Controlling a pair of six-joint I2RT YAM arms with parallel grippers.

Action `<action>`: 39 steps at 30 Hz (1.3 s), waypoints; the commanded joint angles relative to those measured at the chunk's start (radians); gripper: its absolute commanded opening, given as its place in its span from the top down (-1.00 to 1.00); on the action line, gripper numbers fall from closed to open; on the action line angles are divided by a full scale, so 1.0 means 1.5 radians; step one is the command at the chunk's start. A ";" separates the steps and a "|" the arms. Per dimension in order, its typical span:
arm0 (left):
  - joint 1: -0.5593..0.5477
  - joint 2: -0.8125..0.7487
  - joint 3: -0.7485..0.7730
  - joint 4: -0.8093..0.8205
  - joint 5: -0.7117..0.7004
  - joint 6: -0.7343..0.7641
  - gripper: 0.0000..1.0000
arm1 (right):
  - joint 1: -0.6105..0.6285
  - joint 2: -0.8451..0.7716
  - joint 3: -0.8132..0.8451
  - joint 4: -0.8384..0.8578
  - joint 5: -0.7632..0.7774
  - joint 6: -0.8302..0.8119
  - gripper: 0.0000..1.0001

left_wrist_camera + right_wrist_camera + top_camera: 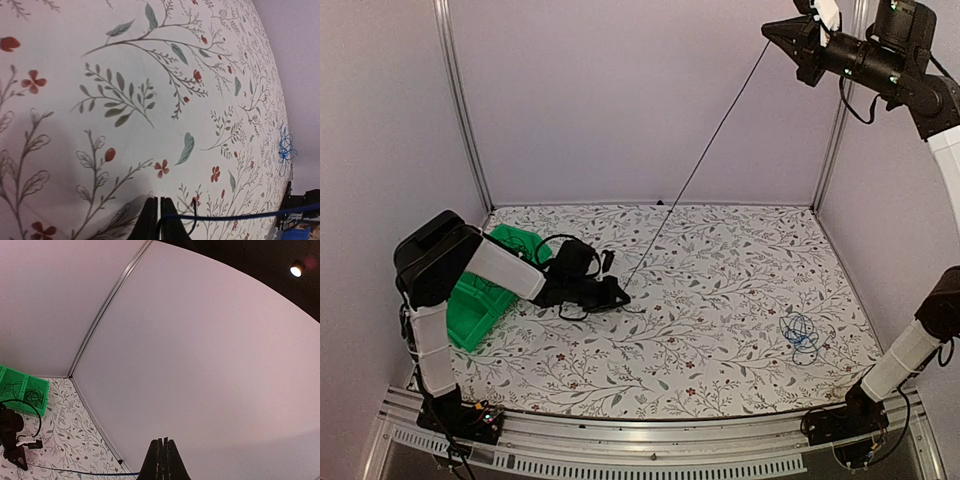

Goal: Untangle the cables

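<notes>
A thin dark blue cable (710, 140) runs taut from my left gripper (623, 296), low over the table, up to my right gripper (767, 32), raised high at the back right. Both grippers are shut on this cable. In the left wrist view it leaves the closed fingers (150, 220) and runs right (230, 217), with a short tail beside them. In the right wrist view it comes in from the left (75, 472) to the closed gripper (163, 442). A bright blue cable (801, 335) lies coiled on the table at the right, also in the left wrist view (286, 149).
A green bin (470, 310) stands at the table's left edge, partly under my left arm; thin black cables (31, 396) lie inside it. White walls enclose the floral-patterned table (720, 260) on three sides.
</notes>
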 commanded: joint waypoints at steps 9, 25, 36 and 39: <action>0.075 -0.067 -0.062 -0.114 -0.029 0.045 1.00 | -0.041 0.005 0.029 0.102 0.054 0.001 1.00; 0.191 -0.412 0.127 -0.447 -0.174 0.207 1.00 | 0.027 -0.111 -0.528 0.003 -0.254 0.082 0.93; 0.403 -0.555 0.229 -0.573 -0.161 0.222 1.00 | 0.065 -0.062 -0.556 -0.020 -0.300 0.080 -0.01; 0.424 -0.551 0.267 -0.596 -0.169 0.231 1.00 | 0.065 -0.061 -0.559 -0.019 -0.296 0.077 -0.03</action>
